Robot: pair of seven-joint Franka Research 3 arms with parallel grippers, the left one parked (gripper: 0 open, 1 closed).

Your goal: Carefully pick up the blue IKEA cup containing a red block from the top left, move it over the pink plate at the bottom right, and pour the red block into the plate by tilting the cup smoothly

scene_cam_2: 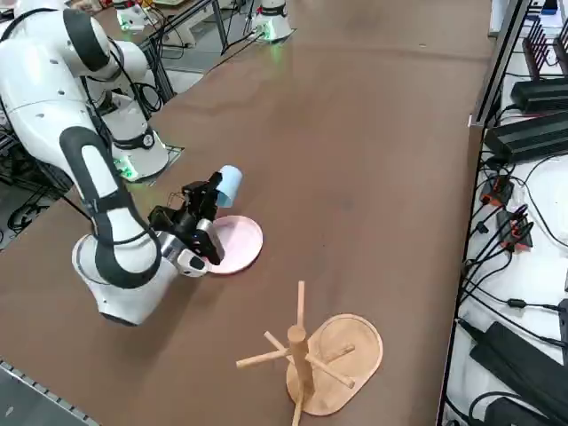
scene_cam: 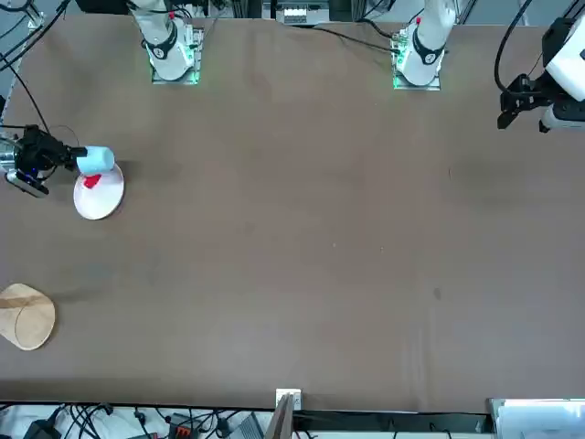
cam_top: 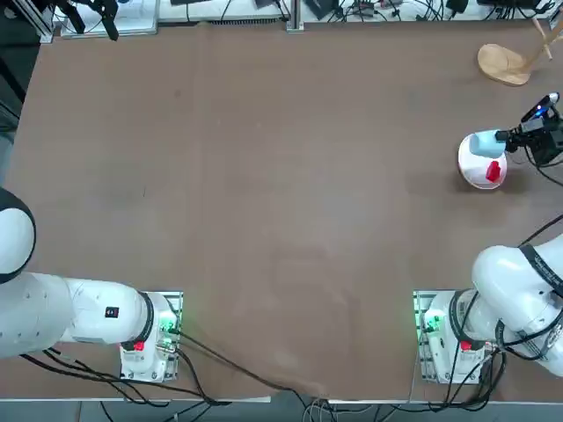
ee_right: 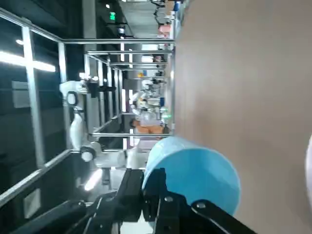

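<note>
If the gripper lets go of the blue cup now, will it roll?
Probably. The blue cup lies tipped sideways in the right gripper, over the pink plate, and its round tapered wall would likely roll in a curve. It looks light, thin plastic. The red block is already out.

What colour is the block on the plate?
Bright red block, lying on the pale plate; clearest in the top view.

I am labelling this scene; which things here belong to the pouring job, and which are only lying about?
Job: blue cup, tilted in the shut right gripper; red block, lying on the pink plate.

Lying about: wooden mug tree beyond the plate.
</note>
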